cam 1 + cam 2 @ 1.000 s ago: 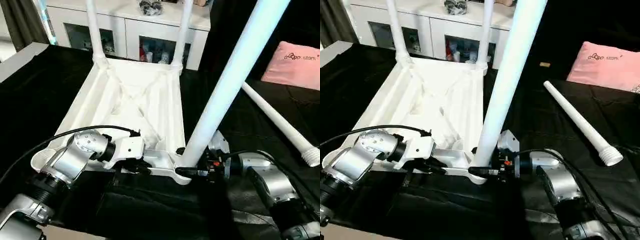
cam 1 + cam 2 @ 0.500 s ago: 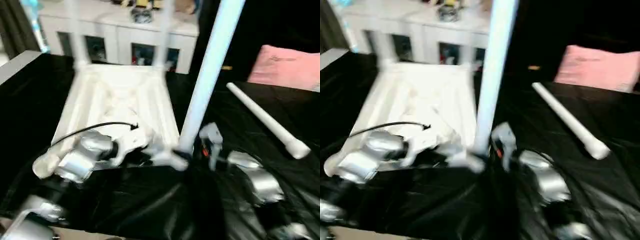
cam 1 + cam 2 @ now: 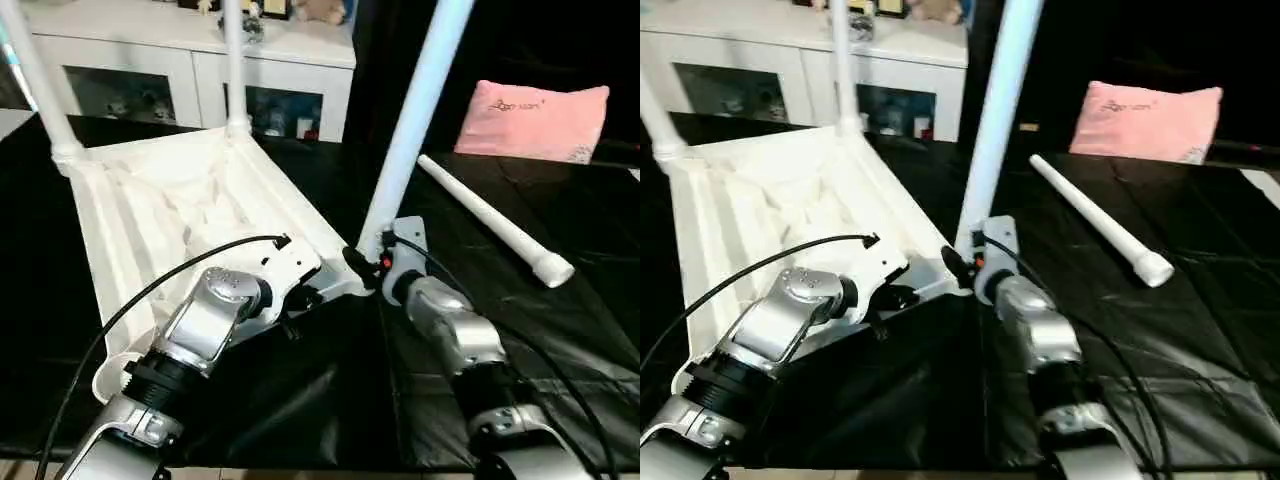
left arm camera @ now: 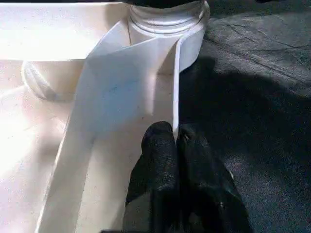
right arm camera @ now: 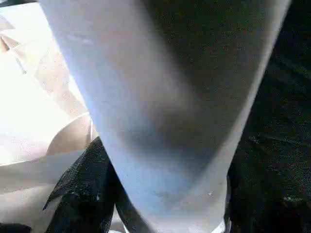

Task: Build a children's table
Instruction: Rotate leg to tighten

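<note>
The white tabletop [image 3: 130, 230] lies upside down on black cloth, ribbed side up. Two legs [image 3: 232, 60] [image 3: 35, 80] stand in its far corner sockets. A third leg [image 3: 410, 130] rises from the near right corner socket. My right gripper [image 3: 362, 265] is shut around the base of this leg, whose tube passes between the fingers [image 5: 82, 189]. My left gripper [image 3: 300, 300] is shut on the tabletop's near rim, and its fingertips [image 4: 165, 145] pinch the thin wall just beside that socket. A fourth leg [image 3: 485, 218] lies loose on the cloth to the right.
A white glass-doored cabinet [image 3: 150, 60] stands behind the tabletop. A pink cushion [image 3: 530, 120] lies at the back right. Black cloth [image 3: 560, 330] covers the surface around the loose leg and in front of my arms.
The whole picture has shifted, so the camera has moved. The held leg leans less to the right than before. Both grips look unchanged.
</note>
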Robot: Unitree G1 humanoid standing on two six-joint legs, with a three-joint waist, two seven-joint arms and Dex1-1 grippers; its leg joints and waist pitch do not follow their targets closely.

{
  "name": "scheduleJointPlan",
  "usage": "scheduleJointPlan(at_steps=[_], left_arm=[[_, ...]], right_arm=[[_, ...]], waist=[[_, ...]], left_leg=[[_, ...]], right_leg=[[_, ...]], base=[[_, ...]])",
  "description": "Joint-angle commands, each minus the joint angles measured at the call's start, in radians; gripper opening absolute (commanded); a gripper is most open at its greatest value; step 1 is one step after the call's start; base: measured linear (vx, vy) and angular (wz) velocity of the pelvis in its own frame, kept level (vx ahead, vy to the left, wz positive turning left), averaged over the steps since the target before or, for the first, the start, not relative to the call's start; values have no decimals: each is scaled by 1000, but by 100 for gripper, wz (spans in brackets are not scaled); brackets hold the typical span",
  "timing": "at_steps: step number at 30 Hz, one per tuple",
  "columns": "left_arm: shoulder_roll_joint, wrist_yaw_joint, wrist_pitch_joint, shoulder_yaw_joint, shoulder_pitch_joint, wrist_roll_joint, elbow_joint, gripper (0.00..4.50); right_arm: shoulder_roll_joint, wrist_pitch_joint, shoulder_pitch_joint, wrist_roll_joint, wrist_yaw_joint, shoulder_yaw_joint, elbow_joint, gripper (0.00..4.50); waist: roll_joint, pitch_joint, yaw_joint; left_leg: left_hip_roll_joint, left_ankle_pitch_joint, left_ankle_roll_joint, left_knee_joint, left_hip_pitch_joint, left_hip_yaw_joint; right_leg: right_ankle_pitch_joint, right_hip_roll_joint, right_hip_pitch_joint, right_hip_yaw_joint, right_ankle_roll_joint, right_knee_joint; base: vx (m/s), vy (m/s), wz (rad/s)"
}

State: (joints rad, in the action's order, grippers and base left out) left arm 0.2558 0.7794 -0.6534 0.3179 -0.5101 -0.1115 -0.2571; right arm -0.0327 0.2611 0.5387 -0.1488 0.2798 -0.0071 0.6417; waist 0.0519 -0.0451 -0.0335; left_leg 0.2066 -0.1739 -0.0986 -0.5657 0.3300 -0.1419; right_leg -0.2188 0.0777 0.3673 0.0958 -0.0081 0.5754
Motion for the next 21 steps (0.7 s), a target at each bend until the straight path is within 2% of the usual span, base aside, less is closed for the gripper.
scheduleJointPlan(at_steps=[1,3,5,6,7,8,9,10,12,13,16,18,19,20,21], left_arm=[[-40,-33,12,-2,-56,19,58,0],[-37,-33,10,-2,-55,20,60,0],[-37,-32,7,-2,-53,19,63,0],[-34,-28,7,1,-53,17,64,0],[-32,-24,6,2,-52,15,64,0],[-30,-21,6,3,-52,14,64,0],[-29,-19,5,3,-51,13,65,0],[-26,-18,3,3,-52,14,65,0],[-24,-18,2,4,-52,15,65,0],[-18,-14,5,4,-53,16,59,0],[-2,-4,26,2,-55,17,40,0],[7,2,37,2,-57,15,29,0],[13,6,44,3,-58,14,23,0],[24,13,58,3,-59,11,10,0],[33,18,67,3,-59,9,3,0]], right_arm=[[-55,61,-45,3,19,54,100,266],[-56,54,-45,7,16,59,105,266],[-58,51,-44,10,15,59,109,266],[-59,46,-43,12,17,57,111,301],[-61,38,-42,12,24,53,111,301],[-61,35,-41,11,28,49,110,301],[-62,33,-41,10,31,47,110,301],[-63,23,-37,7,33,40,113,342],[-65,16,-35,4,34,35,115,347],[-63,-9,-35,6,39,35,112,358],[-43,-79,-48,28,53,53,80,390],[-33,-84,-64,21,71,53,47,404],[-26,-86,-75,15,84,53,24,429],[-12,-82,-104,-6,119,50,-32,429],[-1,-80,-131,-26,154,46,-81,434]], waist=[[-19,28,2],[-21,27,4],[-23,28,6],[-25,27,6],[-29,27,5],[-27,29,6],[-30,28,6],[-29,27,6],[-30,25,6],[-32,24,5],[-29,24,7],[-27,26,-1],[-26,25,0],[-32,27,-3],[-27,29,-7]], left_leg=[[13,-589,-28,79,-20,15],[14,-600,-28,81,-18,18],[15,-615,-28,82,-20,20],[16,-621,-28,85,-20,21],[16,-625,-28,86,-21,22],[18,-625,-27,88,-20,21],[19,-626,-27,91,-17,22],[19,-628,-27,92,-17,22],[17,-633,-24,88,-24,19],[17,-636,-25,88,-24,19],[19,-638,-24,92,-20,20],[17,-594,-13,89,-19,14],[17,-579,-11,90,-16,14],[19,-551,-11,93,-9,13],[19,-525,-5,93,-8,8]], right_leg=[[-589,70,1,-22,-54,-117],[-606,71,-2,-17,-39,-121],[-595,71,-2,-14,-38,-121],[-584,71,-2,-14,-40,-122],[-576,70,-3,-13,-43,-121],[-559,71,-5,-13,-46,-121],[-540,71,-6,-15,-53,-119],[-537,70,-5,-15,-54,-118],[-557,72,2,-15,-57,-123],[-558,73,3,-15,-58,-125],[-547,72,-3,-12,-54,-123],[-546,79,-1,-21,-59,-123],[-540,79,-2,-23,-63,-122],[-516,79,-7,-27,-70,-116],[-484,76,-6,-32,-74,-114]], base=[[0,0,0],[0,0,0],[0,0,0],[0,0,0],[0,0,0],[0,0,0],[0,0,0],[0,0,0],[0,0,0],[0,0,0],[0,0,0],[0,0,0],[0,0,0],[0,0,0],[0,0,0]])
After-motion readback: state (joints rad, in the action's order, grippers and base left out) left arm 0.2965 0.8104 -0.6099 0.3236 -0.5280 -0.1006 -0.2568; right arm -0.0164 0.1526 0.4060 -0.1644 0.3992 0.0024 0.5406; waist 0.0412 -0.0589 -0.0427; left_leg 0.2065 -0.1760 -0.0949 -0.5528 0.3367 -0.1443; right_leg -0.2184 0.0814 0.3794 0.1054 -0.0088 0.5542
